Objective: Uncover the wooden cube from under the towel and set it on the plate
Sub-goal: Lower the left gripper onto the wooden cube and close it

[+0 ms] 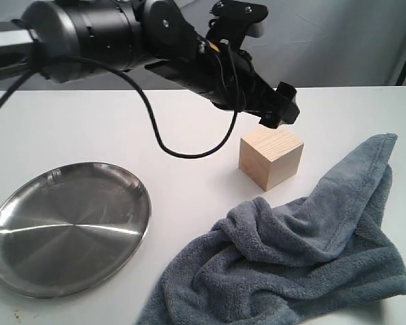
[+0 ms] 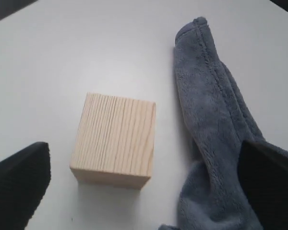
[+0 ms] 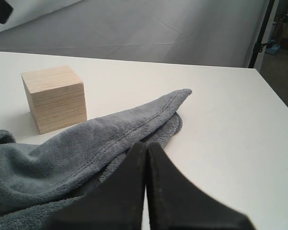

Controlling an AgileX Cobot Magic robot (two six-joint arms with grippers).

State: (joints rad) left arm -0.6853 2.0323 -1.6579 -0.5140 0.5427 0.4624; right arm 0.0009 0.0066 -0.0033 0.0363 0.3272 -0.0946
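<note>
Presently, the wooden cube (image 1: 271,157) is standing uncovered on the white table (image 1: 88,128). It is resting flat on one face, with its grain lines showing on top. It is sitting on the table itself, not in the plate (image 1: 68,230). The two are lying well apart, the plate toward the left of the exterior view and the cube right of centre. The plate is lying flat, and its whole polished inner face is showing from rim to rim and reflecting light.

The towel (image 1: 304,264) is lying crumpled in a heap in front of the cube and to its right, with one hemmed edge running up along the cube's right side. The towel is lying just beside the cube, and the left wrist view is showing a strip of bare table between them.

The left gripper (image 1: 279,112) is reaching across from the left and hanging just over the cube. Its fingers (image 2: 19,187) are spread wide and gripping nothing, one over bare table beside the cube and the other over the towel. A black cable (image 1: 189,152) is looping down from that arm.

The right gripper (image 3: 145,148) is sitting well above the table, with the cube farther off. Its fingers are pressed together along a thin seam, and nothing is showing pinched between them.
</note>
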